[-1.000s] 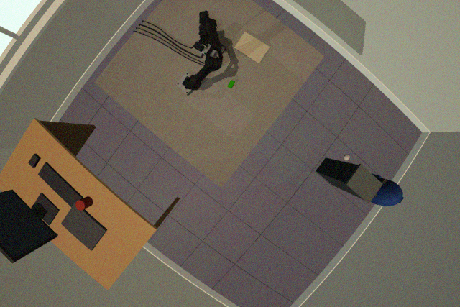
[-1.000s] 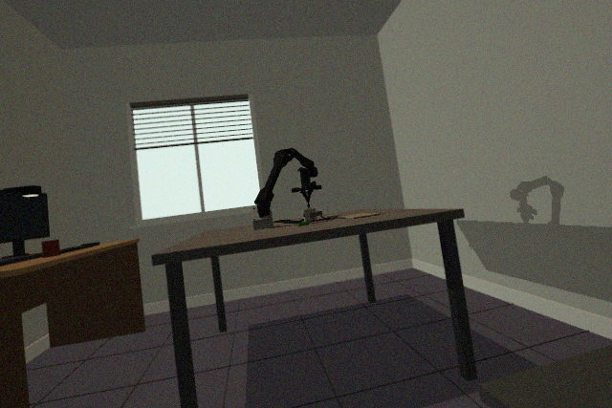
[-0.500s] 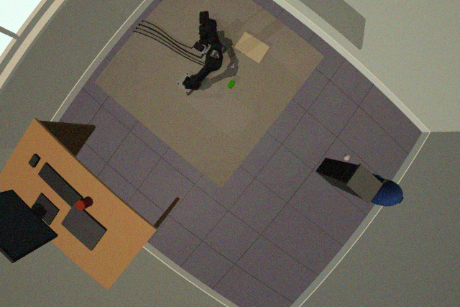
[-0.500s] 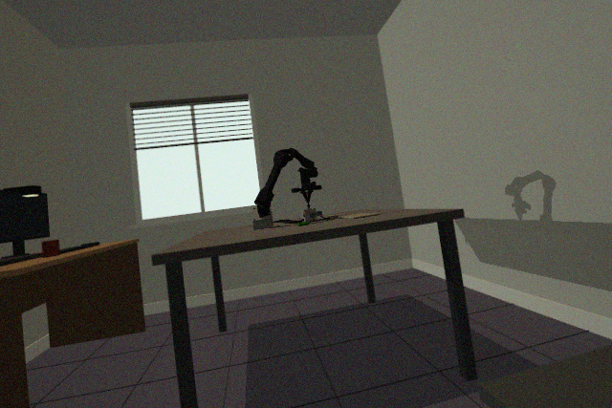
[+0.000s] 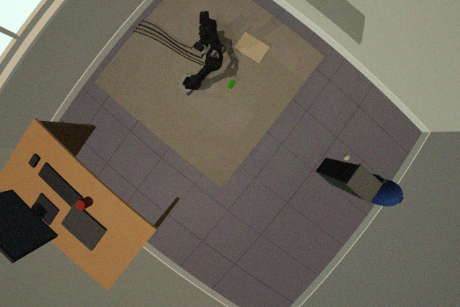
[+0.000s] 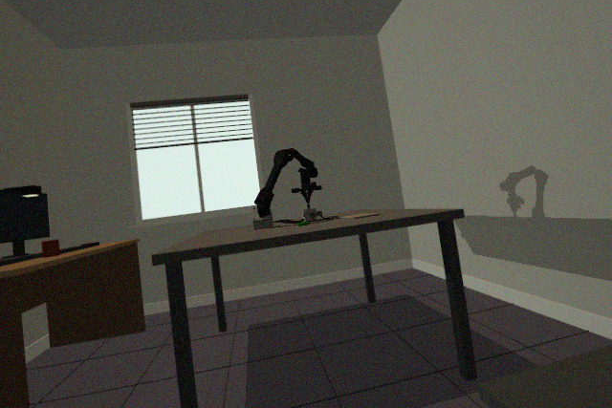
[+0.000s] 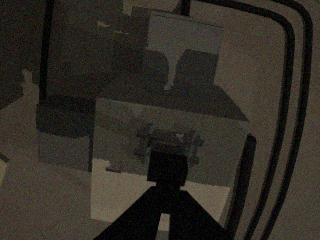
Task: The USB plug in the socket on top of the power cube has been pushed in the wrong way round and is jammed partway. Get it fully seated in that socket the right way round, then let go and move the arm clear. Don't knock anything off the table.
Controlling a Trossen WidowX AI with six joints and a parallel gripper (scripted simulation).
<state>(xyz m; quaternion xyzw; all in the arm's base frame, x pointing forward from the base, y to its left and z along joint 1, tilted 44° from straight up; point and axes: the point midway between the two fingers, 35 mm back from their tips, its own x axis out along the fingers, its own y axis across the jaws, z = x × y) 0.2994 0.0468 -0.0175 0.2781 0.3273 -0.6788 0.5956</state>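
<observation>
Atop power cube (image 6: 311,214) (image 7: 117,142), plug (image 7: 167,169) upright

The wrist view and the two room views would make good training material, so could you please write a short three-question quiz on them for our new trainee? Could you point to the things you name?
1. True or false: the gripper (image 6: 308,206) (image 7: 166,199) is open wide above the power cube (image 6: 310,219) (image 7: 120,195).
2. Multiple choice: what colour is the small block (image 5: 231,83) (image 6: 303,223) on the table (image 5: 223,140) (image 6: 316,234)?
A) red
B) green
C) blue
3. Fill in the blank: on the desk (image 5: 122,244) (image 6: 98,256), the mug-like cylinder (image 5: 84,203) (image 6: 50,247) is ____.

Key: 1 false; 2 B; 3 red.
</observation>
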